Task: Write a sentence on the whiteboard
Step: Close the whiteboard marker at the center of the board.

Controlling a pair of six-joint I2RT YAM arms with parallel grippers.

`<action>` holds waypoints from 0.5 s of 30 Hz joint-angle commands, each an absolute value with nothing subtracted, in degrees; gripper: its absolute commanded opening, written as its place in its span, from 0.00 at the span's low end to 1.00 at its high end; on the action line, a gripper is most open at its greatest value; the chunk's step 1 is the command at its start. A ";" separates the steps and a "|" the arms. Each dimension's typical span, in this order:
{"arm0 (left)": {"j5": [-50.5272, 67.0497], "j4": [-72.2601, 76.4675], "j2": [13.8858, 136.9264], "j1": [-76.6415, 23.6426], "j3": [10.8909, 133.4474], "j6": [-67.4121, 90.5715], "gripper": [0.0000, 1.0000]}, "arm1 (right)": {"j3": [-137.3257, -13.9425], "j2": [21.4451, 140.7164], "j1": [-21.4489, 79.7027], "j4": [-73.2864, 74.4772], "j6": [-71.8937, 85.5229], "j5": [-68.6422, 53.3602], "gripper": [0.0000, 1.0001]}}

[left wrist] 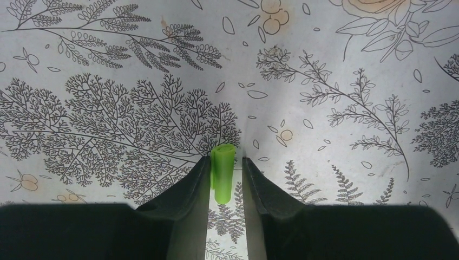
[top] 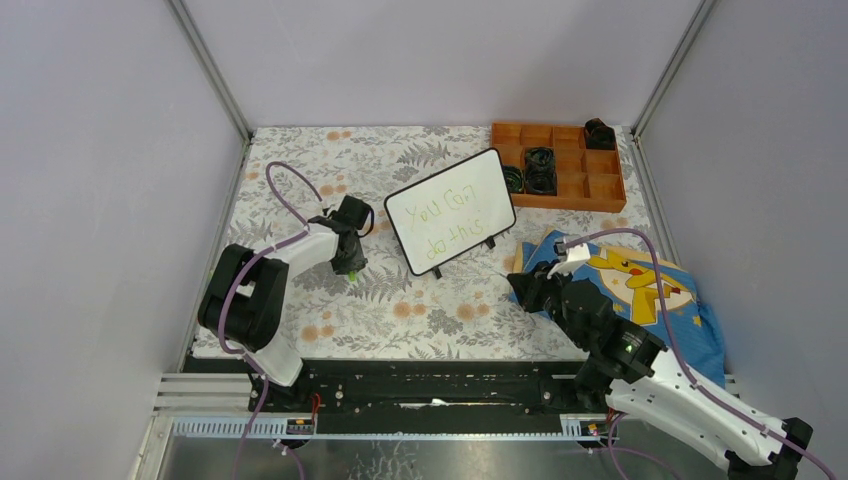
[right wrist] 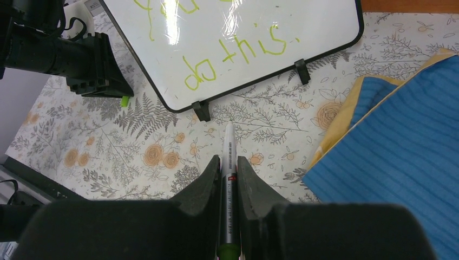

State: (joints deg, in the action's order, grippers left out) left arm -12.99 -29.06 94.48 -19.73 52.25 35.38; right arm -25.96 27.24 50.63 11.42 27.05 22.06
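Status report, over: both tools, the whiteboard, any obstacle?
Left tool around small green plastic cap, grip unclear. Right tool shut on slim silver marker. Small black-framed whiteboard carries green handwritten sentence. Blue cloth lies beside it, apart.

The whiteboard (top: 470,190) is white with a thin black frame and black feet, and the writing (top: 447,215) on it is light green. The tablecloth (top: 400,300) is pale, printed with grey ferns and leaves and scattered orange flowers. The cloth (top: 690,320) is blue with fine ribs, a yellow edge and a yellow cartoon figure. The tray (top: 605,190) is orange-brown; the things in it (top: 540,168) look black, though too small to say more. The cap (left wrist: 223,172) is bright green, the left gripper (left wrist: 226,161) black. The pen (right wrist: 229,162) is silvery white with small black print, a red mark and a green end.
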 commanded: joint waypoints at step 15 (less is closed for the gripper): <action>-14.12 -30.54 92.03 -19.64 47.47 36.79 0.00 | -28.97 27.05 51.06 11.59 26.89 24.39 0.00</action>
State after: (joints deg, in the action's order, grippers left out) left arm -13.17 -27.70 92.60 -19.73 50.57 35.55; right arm -26.24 26.79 50.63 11.79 27.05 23.00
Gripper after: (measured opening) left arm 0.033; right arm 0.171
